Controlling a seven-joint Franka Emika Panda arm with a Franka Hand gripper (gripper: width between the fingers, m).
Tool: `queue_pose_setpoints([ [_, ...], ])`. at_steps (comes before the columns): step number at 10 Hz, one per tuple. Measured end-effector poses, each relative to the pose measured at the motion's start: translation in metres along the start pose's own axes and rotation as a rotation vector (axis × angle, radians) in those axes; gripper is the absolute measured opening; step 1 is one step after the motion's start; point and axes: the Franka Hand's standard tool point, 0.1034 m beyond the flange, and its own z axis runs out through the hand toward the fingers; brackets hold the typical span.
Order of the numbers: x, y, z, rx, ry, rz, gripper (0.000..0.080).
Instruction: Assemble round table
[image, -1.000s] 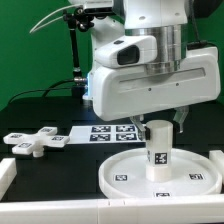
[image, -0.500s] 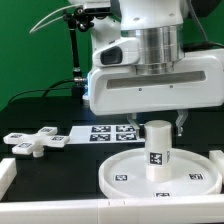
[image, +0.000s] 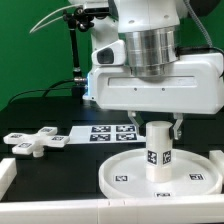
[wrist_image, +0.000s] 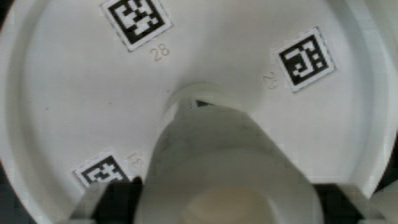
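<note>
The large rimmed round disc lies flat on the table at the front. The short thick cylinder leg stands upright on the disc's middle, its tags facing the camera. My gripper hangs straight above it, fingers down either side of the leg's top, shut on the leg. In the wrist view the leg fills the space between my dark pads, my gripper closes on it, and the tagged disc lies beneath. The cross-shaped foot piece lies loose at the exterior view's left.
The marker board lies flat behind the disc. White straight border rails run along the front, the exterior view's left and right. A green backdrop and a black stand are behind the arm.
My hand has turned about its vertical axis over the leg. The leg has turned with it, so a second tag face now shows. The disc and foot piece have not moved.
</note>
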Motion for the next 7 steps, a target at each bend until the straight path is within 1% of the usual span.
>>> queue_pose_setpoints([
  [2, -0.0003, -0.0004, 0.0000, 0.006, -0.004, 0.095, 0.0418],
  [3, -0.0004, -0.0007, 0.0000, 0.011, -0.008, 0.183, 0.0418],
  [5, 0.0015, 0.0014, 0.0004, 0.060, -0.020, 0.437, 0.0418],
  [6, 0.0005, 0.0018, 0.0007, 0.088, -0.029, 0.614, 0.0418],
  [7, -0.0010, 0.0001, 0.0008, 0.100, -0.035, 0.734, 0.0418],
])
